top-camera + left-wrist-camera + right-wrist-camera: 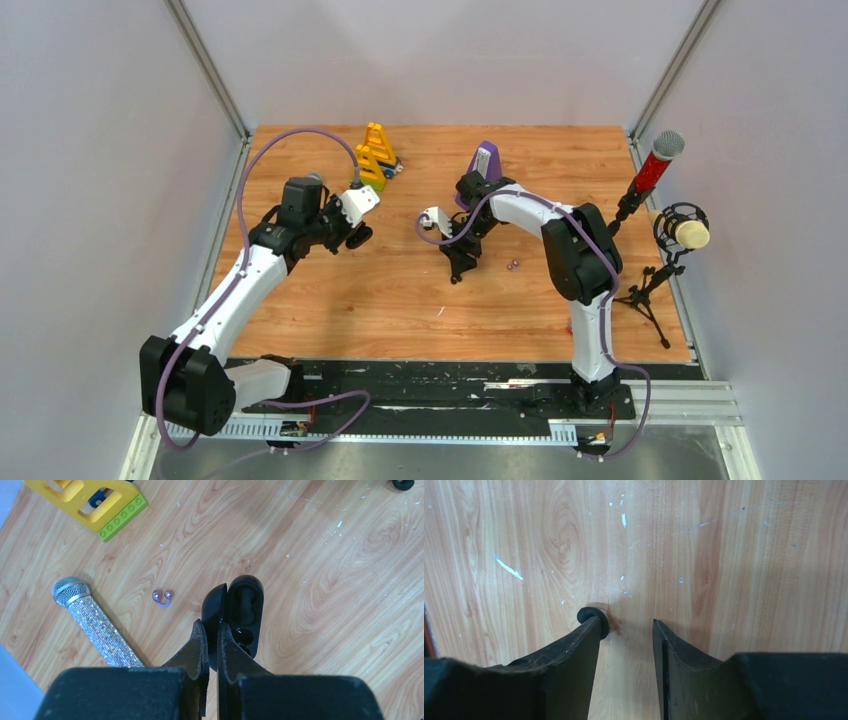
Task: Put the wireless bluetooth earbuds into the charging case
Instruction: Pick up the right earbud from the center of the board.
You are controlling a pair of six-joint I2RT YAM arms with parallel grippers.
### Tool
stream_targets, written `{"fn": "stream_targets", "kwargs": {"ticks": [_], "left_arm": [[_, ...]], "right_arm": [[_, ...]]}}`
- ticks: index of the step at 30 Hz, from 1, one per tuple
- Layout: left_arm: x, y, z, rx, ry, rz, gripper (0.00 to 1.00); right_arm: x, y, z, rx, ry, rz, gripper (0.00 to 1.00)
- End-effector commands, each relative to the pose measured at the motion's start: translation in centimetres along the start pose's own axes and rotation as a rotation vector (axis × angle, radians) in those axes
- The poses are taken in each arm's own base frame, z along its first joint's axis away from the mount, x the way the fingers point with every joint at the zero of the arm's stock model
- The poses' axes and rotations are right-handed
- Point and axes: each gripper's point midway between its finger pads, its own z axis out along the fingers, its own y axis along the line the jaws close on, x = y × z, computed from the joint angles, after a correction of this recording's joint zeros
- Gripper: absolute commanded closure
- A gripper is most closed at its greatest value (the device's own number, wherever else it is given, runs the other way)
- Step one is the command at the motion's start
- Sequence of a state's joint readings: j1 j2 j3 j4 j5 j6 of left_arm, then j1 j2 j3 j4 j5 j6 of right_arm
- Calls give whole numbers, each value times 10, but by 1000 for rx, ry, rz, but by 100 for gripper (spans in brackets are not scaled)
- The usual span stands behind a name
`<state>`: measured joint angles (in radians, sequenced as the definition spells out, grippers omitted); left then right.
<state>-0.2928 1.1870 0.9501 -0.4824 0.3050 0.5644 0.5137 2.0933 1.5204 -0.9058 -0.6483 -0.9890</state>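
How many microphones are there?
3. The red mic and the cream mic stand at the far right; the silver mic lies flat on the left. Others may be hidden.

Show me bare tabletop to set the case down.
Free: the wide strip of table on the near side of the left gripper and right gripper; also the far right, between the purple-white object and the red microphone. Crowded: the middle, around both grippers and the purple beads.

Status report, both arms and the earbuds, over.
Left gripper shut on open charging case. Right gripper open, one earbud at its fingertip, ungripped. Purple beads lie clear of both.
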Motion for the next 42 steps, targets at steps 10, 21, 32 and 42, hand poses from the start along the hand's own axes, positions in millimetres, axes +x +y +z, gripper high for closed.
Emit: {"fn": "stream_targets", "kwargs": {"ticks": [10,21,32,42], "left_arm": [[-12,4,-5,-20,-44,23,99],[-11,3,-4,-17,-43,23,99],[-8,-2,4,18,-33,-3,99],[-2,-21,39,148,71,-54,100]], "right_arm": [[17,23,3,-92,47,70,60],[-1,25,-11,-84,-20,31,83],[-33,37,-47,-32,-126,-52,99],[-84,68,-108,130,-242,-257,99]]}}
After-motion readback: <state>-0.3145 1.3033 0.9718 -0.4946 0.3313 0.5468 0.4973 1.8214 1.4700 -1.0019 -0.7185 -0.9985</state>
